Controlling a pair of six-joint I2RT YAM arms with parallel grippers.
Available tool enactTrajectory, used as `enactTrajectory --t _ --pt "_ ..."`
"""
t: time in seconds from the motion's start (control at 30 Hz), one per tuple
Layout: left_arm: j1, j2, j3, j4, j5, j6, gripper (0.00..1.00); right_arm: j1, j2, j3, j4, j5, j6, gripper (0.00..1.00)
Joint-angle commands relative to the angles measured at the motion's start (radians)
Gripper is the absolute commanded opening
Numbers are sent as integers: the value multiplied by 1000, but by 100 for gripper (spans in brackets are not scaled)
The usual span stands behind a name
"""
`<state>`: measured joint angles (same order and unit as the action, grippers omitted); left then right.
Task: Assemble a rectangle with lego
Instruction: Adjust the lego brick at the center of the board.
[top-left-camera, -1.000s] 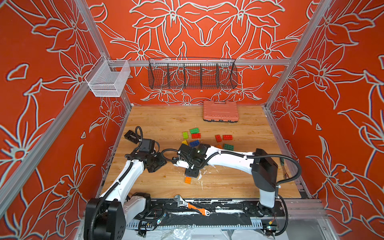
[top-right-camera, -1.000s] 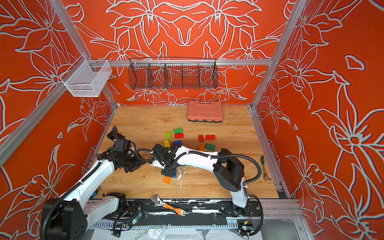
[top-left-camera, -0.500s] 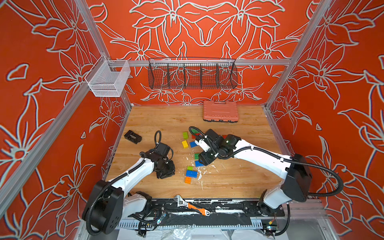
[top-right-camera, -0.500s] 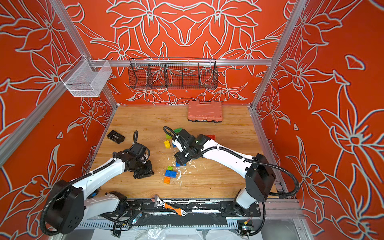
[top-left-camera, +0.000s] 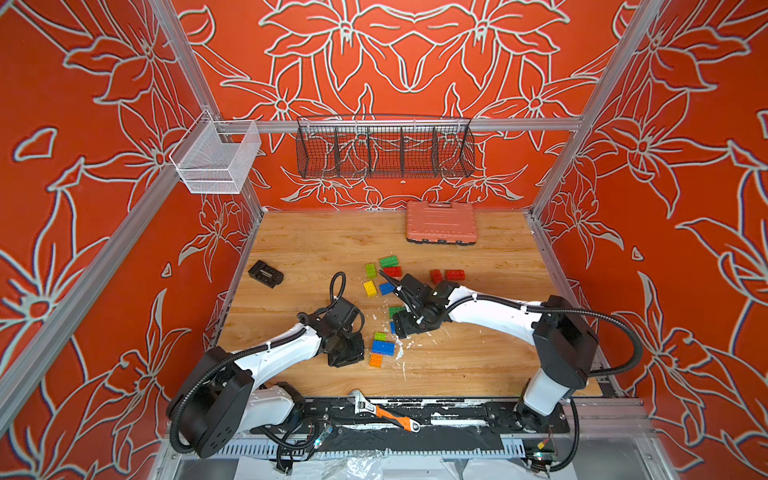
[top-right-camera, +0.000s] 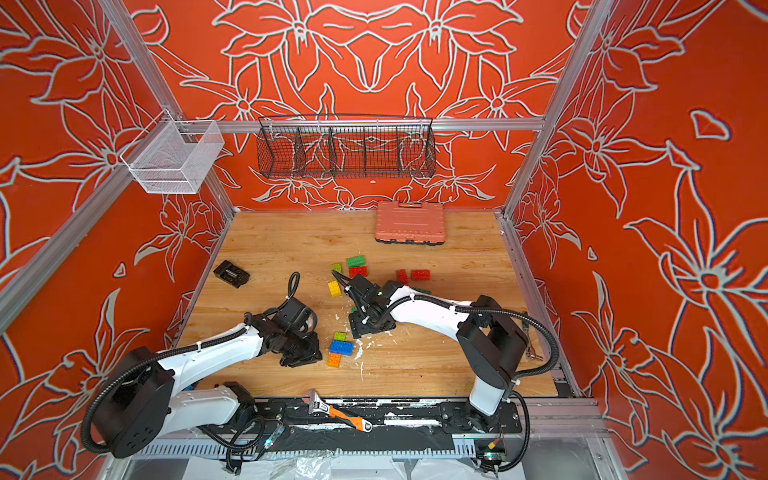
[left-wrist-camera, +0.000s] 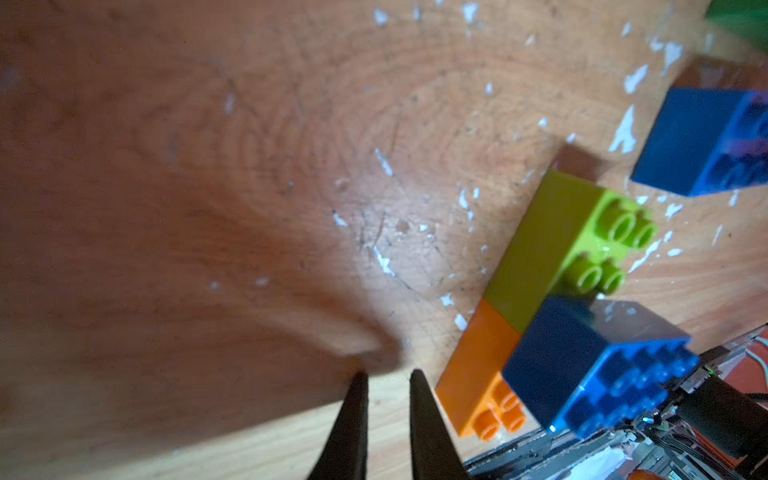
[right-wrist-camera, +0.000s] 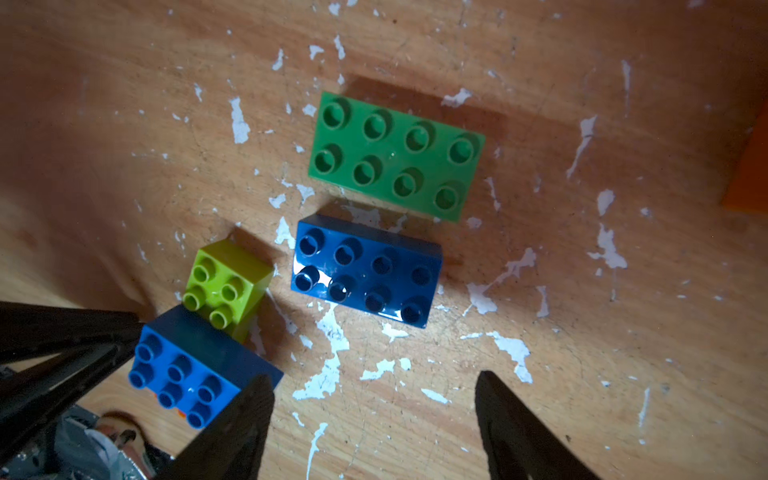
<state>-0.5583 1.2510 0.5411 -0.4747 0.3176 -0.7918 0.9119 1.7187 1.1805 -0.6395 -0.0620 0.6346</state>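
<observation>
A small lego stack (top-left-camera: 382, 347) stands near the front middle: a blue brick (left-wrist-camera: 582, 365) sits across an orange (left-wrist-camera: 478, 374) and a lime brick (left-wrist-camera: 552, 249). My left gripper (left-wrist-camera: 384, 374) hovers just left of it (top-left-camera: 347, 353), jaws a narrow gap apart with nothing between them. My right gripper (right-wrist-camera: 372, 386) hangs wide open and empty above bare wood, just behind the stack (top-left-camera: 415, 326). A green brick (right-wrist-camera: 397, 156) and a dark blue brick (right-wrist-camera: 365, 272) lie flat under it. Loose lego, green (top-left-camera: 388, 261), red (top-left-camera: 455, 274), yellow (top-left-camera: 369, 288), lies farther back.
A salmon-pink case (top-left-camera: 441, 222) lies at the back. A small black block (top-left-camera: 266, 273) sits at the left edge. An orange-handled wrench (top-left-camera: 384, 413) rests on the front rail. Wire baskets (top-left-camera: 384, 151) hang on the back wall. White flecks dot the wood.
The right gripper has pulled back from the stack and spread its jaws wide. The left gripper has swung in from the left to beside the stack, its jaws narrowing.
</observation>
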Motion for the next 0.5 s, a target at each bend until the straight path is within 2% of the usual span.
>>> enactTrajectory --t 0.0,0.47 --pt "-15 35 -5 46 0 -22 18 8 13 7 10 47 58 80" --pt "-171 99 14 110 -26 -115 16 14 77 57 4 76 37 84"
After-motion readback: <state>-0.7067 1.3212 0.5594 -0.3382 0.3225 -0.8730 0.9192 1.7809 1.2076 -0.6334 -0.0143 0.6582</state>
